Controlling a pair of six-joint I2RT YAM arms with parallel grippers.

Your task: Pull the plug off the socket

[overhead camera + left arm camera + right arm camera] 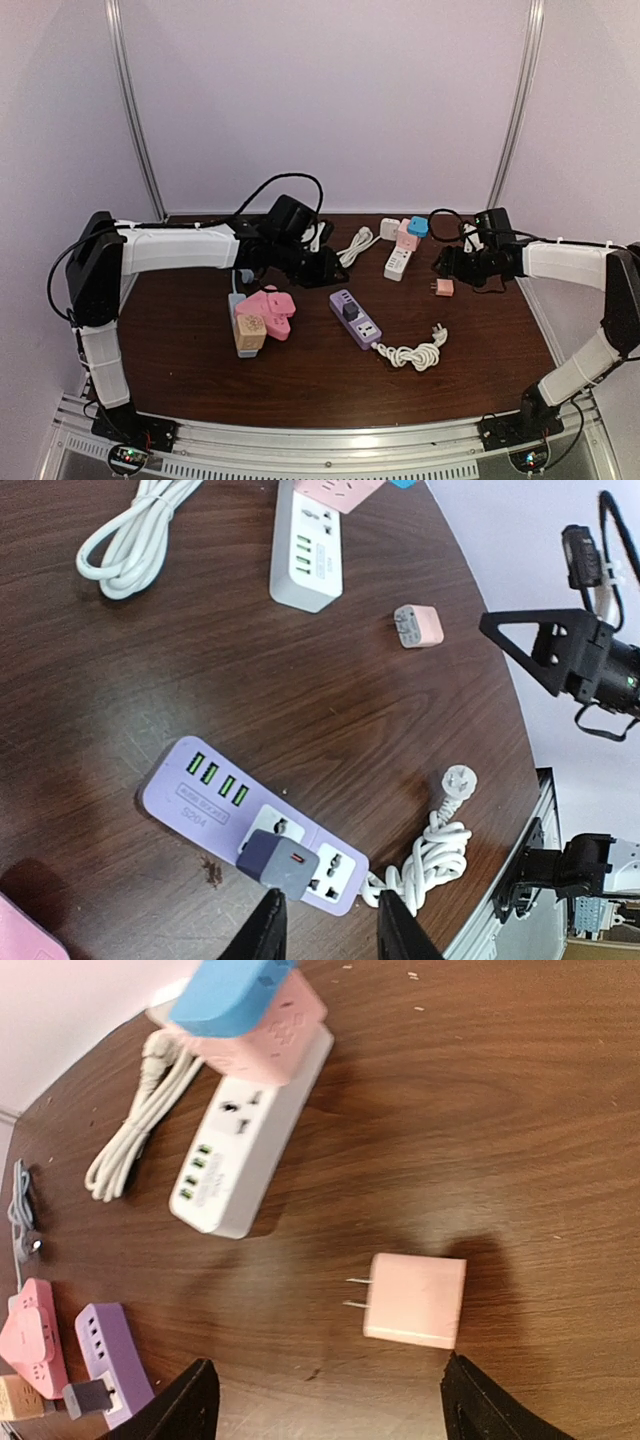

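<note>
Lying flat on the dark wooden table (520, 1110), the pink plug (415, 1300) sits right of centre in the right wrist view. Both prongs are bare and point toward the left of the frame. It is well apart from the white power strip (250, 1145) in the upper left, which carries a pink adapter (265, 1045) with a blue adapter (230, 995) stacked on it. No socket touches the plug. Judgement: this plug is out and the pull is done.

Right gripper (327, 1360): released. Its fingers are spread wide at the bottom edge, one toward each side of the plug, and they touch nothing. The wide spread probably serves to clear the plug's broad body. The plug rests on a flat face, as a block let go would settle.

Left gripper (330, 900): fingers parted by a modest gap at the bottom of the left wrist view, with nothing between them. It hangs over the purple power strip (200, 790), where a grey adapter (285, 860) is seated in a socket just above the fingertips. The strip's white cord (430, 855) coils to the lower right. Judgement: this position suits either bracing the strip or lining up on the grey adapter, and I cannot tell which. If that adapter is next, the strip will likely need holding down so that it does not lift with the pull.
</note>
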